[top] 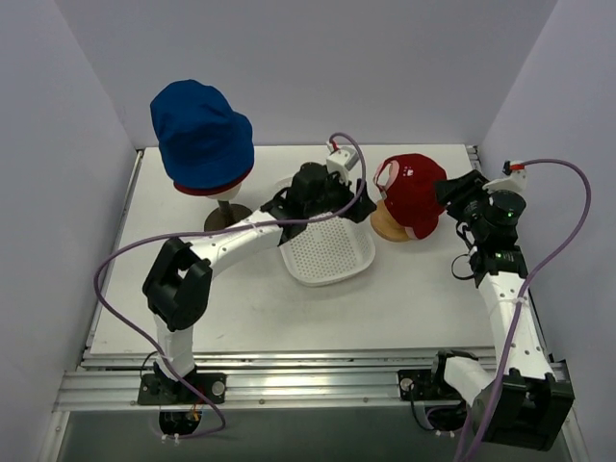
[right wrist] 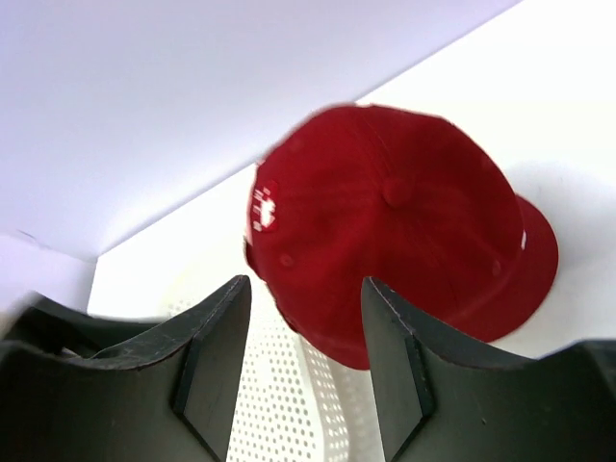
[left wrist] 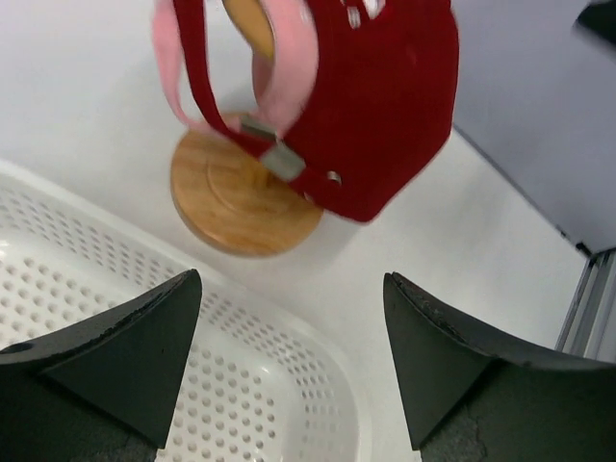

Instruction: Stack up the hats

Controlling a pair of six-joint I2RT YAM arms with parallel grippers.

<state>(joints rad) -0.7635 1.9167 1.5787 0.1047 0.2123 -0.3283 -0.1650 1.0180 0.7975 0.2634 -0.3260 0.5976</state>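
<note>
blue bucket hat (top: 200, 130): I've got it at the back left of the table (top: 241, 308), crown up, rounded and full, the top layer on the stand (top: 229, 214) there.
dark red bucket hat (top: 217, 188): I see only a thin dark red rim peeking out under the blue brim; the rest is covered.
red peaked cap (top: 416, 188): right of centre, raised above a round wooden base (left wrist: 241, 202), crown up. I see the top button, a small white badge on its side, and a back strap with a metal buckle.
pink peaked cap (left wrist: 289, 67): tucked under the red one. I catch just its pink strap and inner band at the back opening.
two piles: well apart.
</note>
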